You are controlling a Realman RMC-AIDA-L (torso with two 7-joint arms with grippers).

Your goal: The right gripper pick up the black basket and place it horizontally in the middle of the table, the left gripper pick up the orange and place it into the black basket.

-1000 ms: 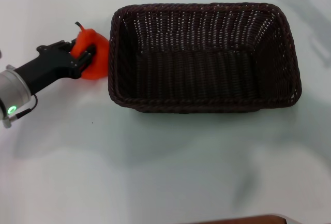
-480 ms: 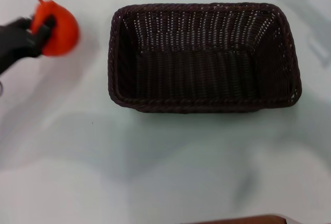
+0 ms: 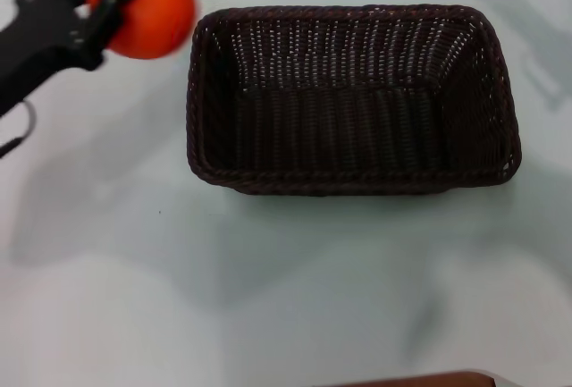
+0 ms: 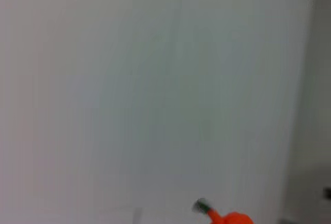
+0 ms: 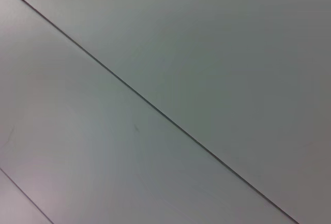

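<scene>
The black basket (image 3: 353, 98) lies lengthwise in the middle of the white table (image 3: 268, 298), empty inside. My left gripper (image 3: 114, 7) is shut on the orange (image 3: 147, 7) and holds it in the air at the top left of the head view, just left of the basket's far left corner. A bit of the orange with its dark stem shows in the left wrist view (image 4: 230, 218). My right gripper is out of view; its wrist view shows only bare pale surface with a thin dark seam (image 5: 155, 109).
A brown edge (image 3: 420, 380) shows at the bottom of the head view in front of the table. White tabletop surrounds the basket on all sides.
My left gripper has lifted the orange off the table beside the basket's left side, carried it up and away, then rightward toward the basket's far left corner. The basket has not moved.
</scene>
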